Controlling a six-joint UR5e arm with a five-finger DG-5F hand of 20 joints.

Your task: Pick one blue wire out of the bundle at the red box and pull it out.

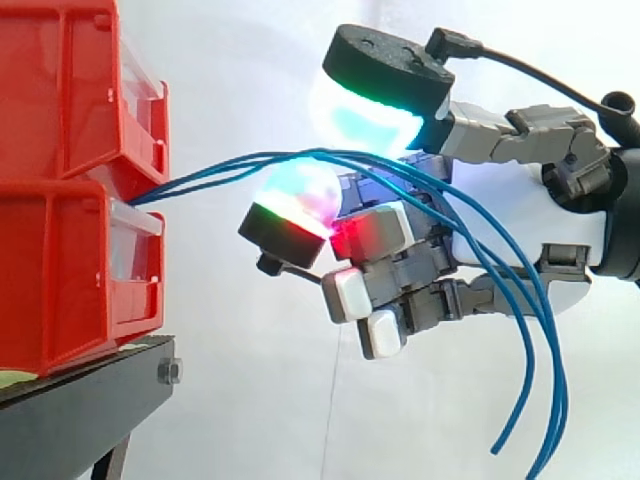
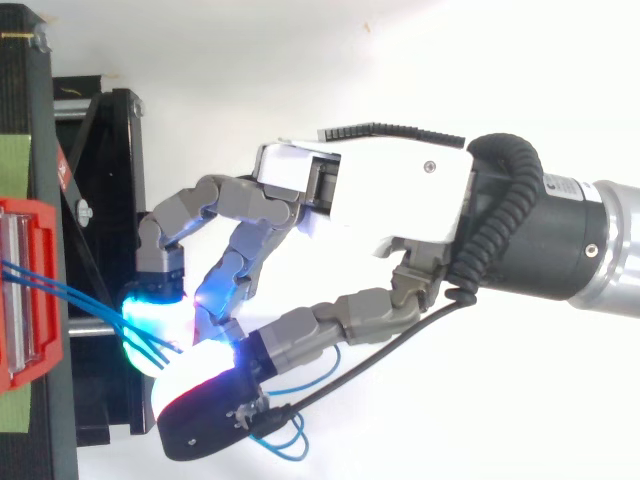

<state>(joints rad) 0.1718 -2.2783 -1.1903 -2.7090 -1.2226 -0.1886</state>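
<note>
Poking out from two stacked red bins (image 1: 80,250), three blue wires (image 1: 162,187) run to the one hand (image 1: 510,190). Its fingers (image 1: 300,195) are curled in, pinching the wires between glowing pads, loose ends hanging down

Red bins (image 1: 80,180) left, blue wires (image 1: 200,173) across

Bright, even light bleaches the white curtain (image 1: 250,400), and glare blooms around the glowing fingers (image 1: 365,115).
</note>
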